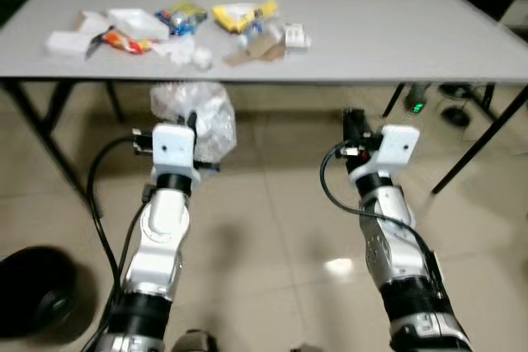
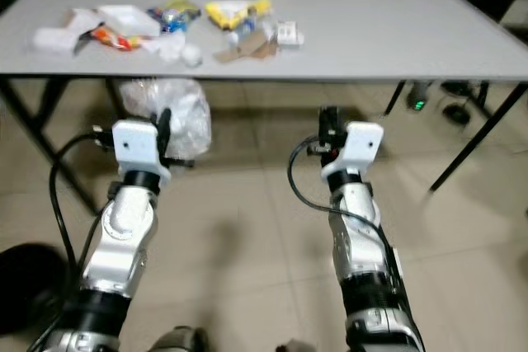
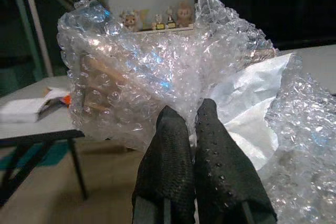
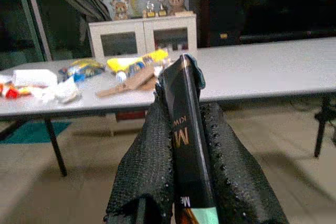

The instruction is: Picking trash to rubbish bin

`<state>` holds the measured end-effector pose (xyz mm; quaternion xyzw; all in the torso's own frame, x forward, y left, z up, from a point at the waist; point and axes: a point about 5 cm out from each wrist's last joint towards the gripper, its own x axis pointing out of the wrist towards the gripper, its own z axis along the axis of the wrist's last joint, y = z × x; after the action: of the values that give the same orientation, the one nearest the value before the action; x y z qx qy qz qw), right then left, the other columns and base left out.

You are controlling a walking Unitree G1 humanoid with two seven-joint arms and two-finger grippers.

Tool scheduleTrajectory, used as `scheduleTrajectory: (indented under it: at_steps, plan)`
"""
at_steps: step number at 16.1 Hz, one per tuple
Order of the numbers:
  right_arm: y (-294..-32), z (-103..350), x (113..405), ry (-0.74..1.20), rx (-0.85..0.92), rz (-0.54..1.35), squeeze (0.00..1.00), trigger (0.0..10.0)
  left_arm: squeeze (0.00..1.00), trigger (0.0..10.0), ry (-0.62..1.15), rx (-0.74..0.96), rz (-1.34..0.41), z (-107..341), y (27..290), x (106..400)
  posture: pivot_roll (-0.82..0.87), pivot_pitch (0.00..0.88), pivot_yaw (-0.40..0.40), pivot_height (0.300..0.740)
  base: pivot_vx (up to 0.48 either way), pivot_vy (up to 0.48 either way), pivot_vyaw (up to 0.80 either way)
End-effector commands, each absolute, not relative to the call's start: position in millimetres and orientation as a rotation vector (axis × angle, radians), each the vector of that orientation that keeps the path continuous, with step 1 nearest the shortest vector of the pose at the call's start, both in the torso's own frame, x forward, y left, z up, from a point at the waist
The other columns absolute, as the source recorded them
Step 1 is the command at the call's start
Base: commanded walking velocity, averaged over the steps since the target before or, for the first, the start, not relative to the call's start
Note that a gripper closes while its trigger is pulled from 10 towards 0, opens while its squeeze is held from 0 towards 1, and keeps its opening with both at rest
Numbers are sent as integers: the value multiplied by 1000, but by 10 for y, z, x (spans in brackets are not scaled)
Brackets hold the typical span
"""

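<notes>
Left gripper (image 3: 186, 129) held out in front of table (image 1: 388, 39), fingers pinched tight on bubble wrap (image 1: 198, 117). Wrap bunched up, hung in air just in front of table edge. Right gripper (image 4: 181, 114) held out too, fingers squeezed on flat dark box (image 4: 185, 129). More trash (image 1: 186, 26) lay in pile on table top. Black bin (image 1: 33, 290) sat on floor by left arm.

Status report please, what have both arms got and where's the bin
Left end effector shut on bubble wrap. Right end effector shut on dark flat packet. Black bin on floor at robot's left. More trash on table.
</notes>
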<state>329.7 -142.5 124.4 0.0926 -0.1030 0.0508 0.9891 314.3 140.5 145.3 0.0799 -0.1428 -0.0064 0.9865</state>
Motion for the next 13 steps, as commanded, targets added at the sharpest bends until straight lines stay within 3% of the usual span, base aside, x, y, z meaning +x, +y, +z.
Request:
scheduleTrajectory:
  at_steps: [1,8,13]
  plan:
    - [-1450,1280,3304,-217,181,97,0,10000,0,10000,-303,161,-33,1507,1347,3154,30,81,-82,740,-240,0,0]
    - [-1439,1263,3302,-207,183,102,0,10000,0,10000,-266,146,-28,1472,1347,3172,30,82,-81,740,0,0,0]
    - [-1428,1246,3293,-200,186,105,0,10000,0,10000,-236,141,-14,1449,1369,3188,31,75,-76,740,0,475,0]
